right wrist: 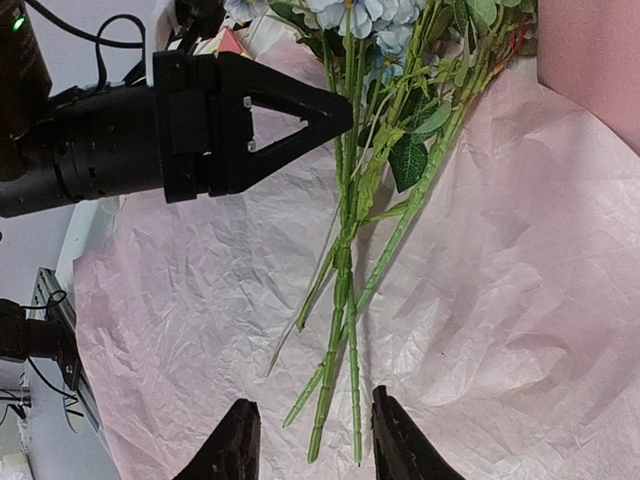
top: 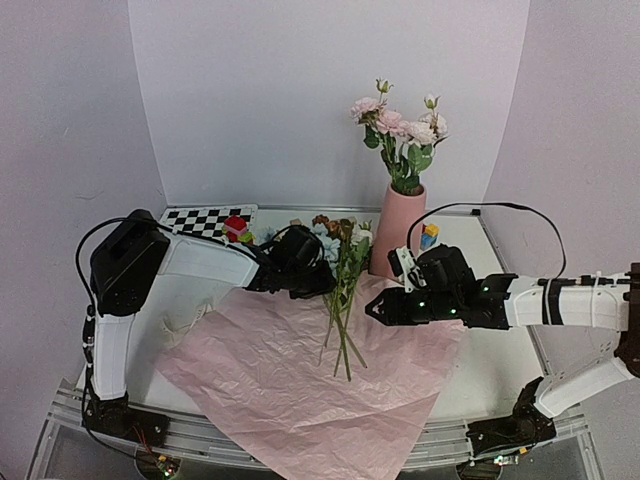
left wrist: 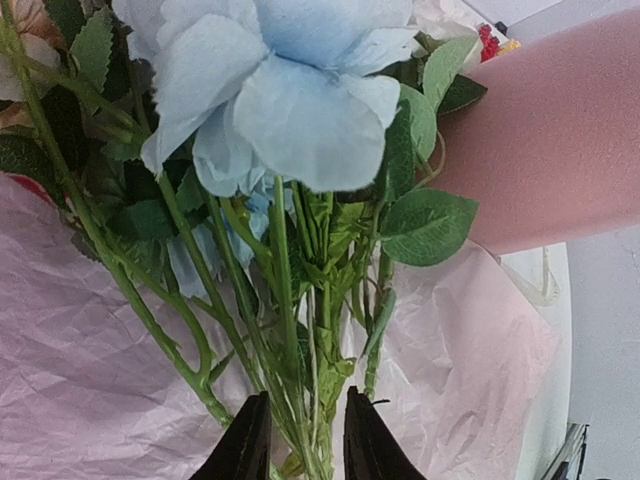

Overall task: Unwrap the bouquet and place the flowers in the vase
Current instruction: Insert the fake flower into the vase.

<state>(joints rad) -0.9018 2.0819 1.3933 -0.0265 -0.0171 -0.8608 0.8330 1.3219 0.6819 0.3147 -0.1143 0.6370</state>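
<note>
Flowers (top: 345,300) lie on the opened pink paper (top: 280,390) on the bench (top: 490,365), just beside the vase (top: 402,235). Your left fingers (left wrist: 245,445) pinch their stems; your right fingers (right wrist: 232,440) hang spread and empty. Next, lift them, stems down, to the vase mouth.

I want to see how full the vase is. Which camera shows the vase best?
Top external: the vase stands nearly whole at the back of the table, pink flowers already in its mouth. The left wrist view shows only part of its pink wall; the right wrist view only a strip at its upper right edge.
</note>
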